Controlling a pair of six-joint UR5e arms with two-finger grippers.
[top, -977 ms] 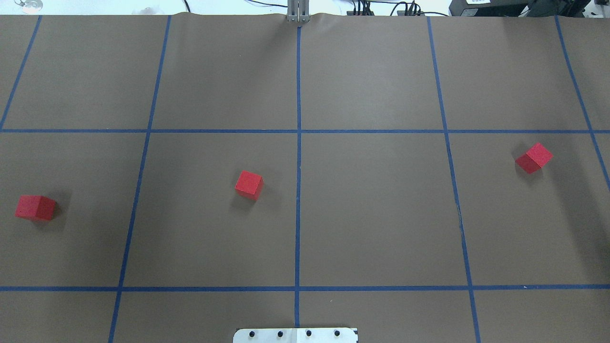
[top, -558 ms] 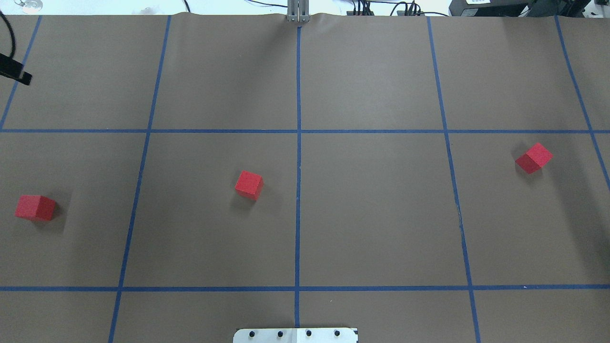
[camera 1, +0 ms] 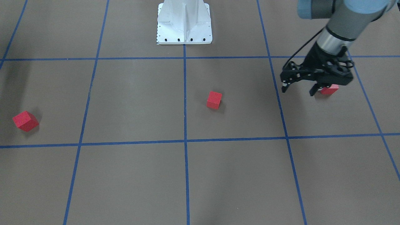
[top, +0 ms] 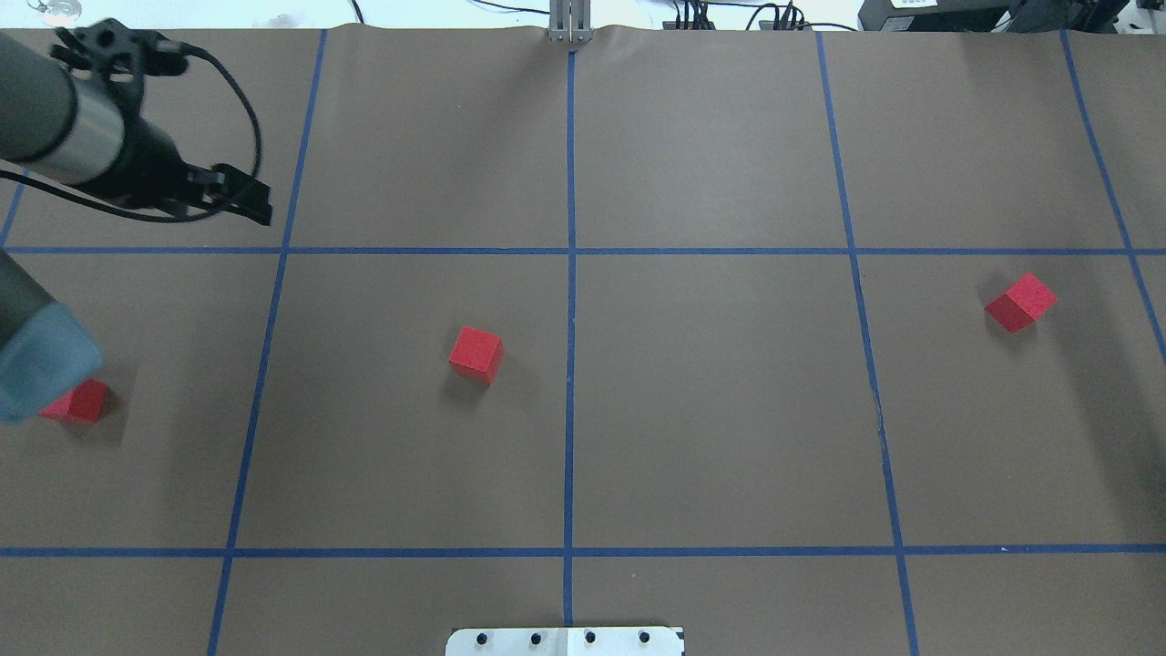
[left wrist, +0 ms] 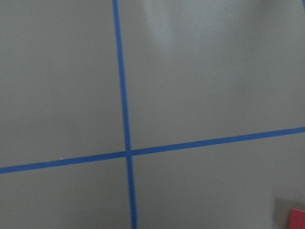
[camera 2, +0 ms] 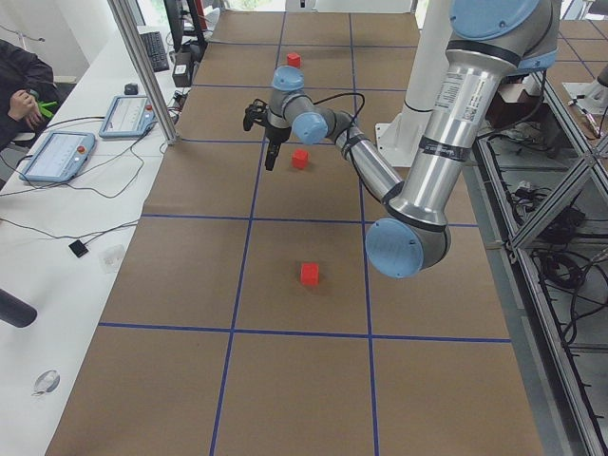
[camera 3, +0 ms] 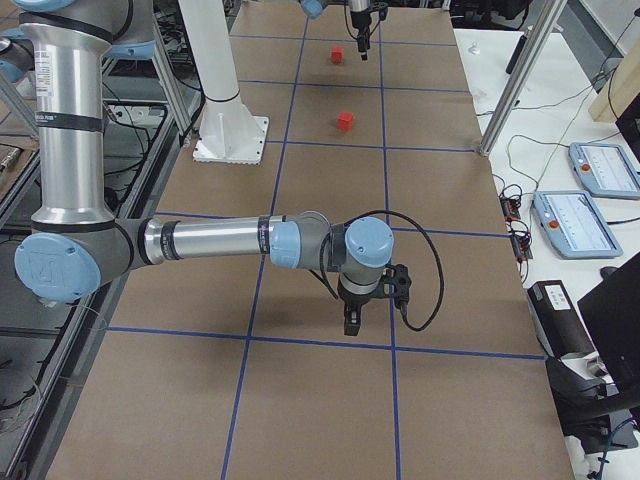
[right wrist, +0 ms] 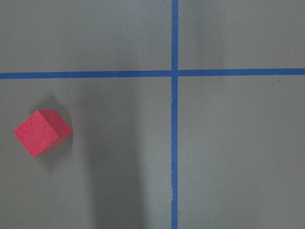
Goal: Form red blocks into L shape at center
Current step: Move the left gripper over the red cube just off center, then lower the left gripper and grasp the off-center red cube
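Since the earlier overhead frames the left arm (top: 55,146) has swung in over the left edge of the worktop (top: 729,437); none of the three cubes has shifted. Empty and spread wide, the left gripper (camera 1: 298,91) hangs above the paper, presumably readied to straddle a cube. Just beside it, not between the fingers, sits the left red block (camera 1: 330,90), near that left edge. The second red block (top: 475,353) rests just left of the middle tape line (top: 569,410), a likely anchor for the L. The third red block (top: 1022,302) lies near the right edge. The right gripper (camera 3: 352,322) hovers out that way, but I cannot tell how its jaws stand.
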